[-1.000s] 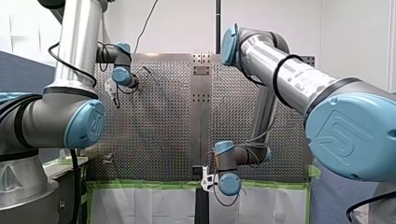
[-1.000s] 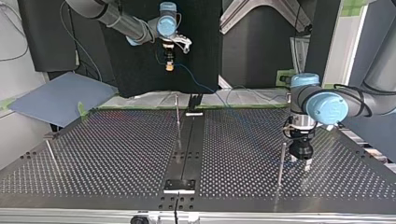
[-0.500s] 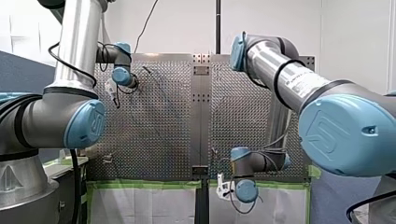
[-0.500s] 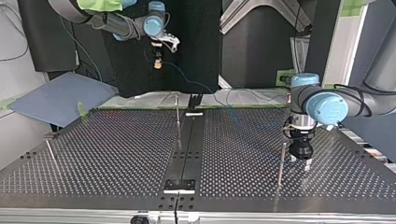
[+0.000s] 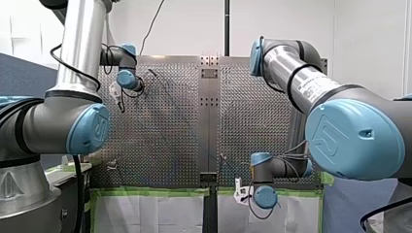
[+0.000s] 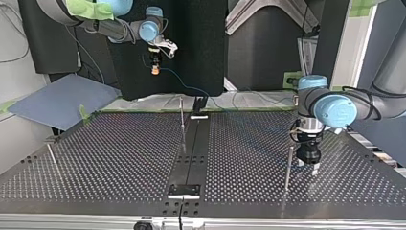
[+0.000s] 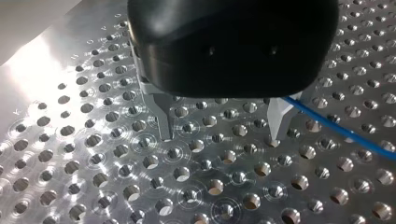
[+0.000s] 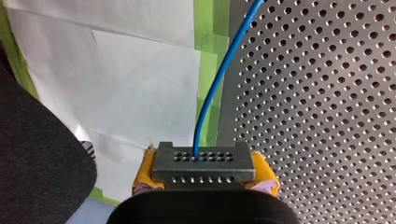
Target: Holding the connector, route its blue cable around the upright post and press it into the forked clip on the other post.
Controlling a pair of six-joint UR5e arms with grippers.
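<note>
perforated table (image 6: 119,158); left claw (image 7: 220,133) stayed apart beside a post (image 6: 288,167); right claw (image 8: 204,183), clamped on the connector (image 8: 204,163), had carried it further toward the top view's left, off the table, trailing the blue cable (image 8: 219,79); routing seemingly barely begun.

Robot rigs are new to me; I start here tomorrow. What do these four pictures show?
Two robot arms work at a perforated metal table. The front view looks from behind them; the top view faces them from across the table, so sides swap. The other two cameras sit on the wrists. Thin upright posts stand on the table. My right arm's jaws, with yellow pads, are shut on a grey connector trailing a blue cable, held beyond the table's edge. My left arm's jaws are open over the table, holding nothing.
</note>
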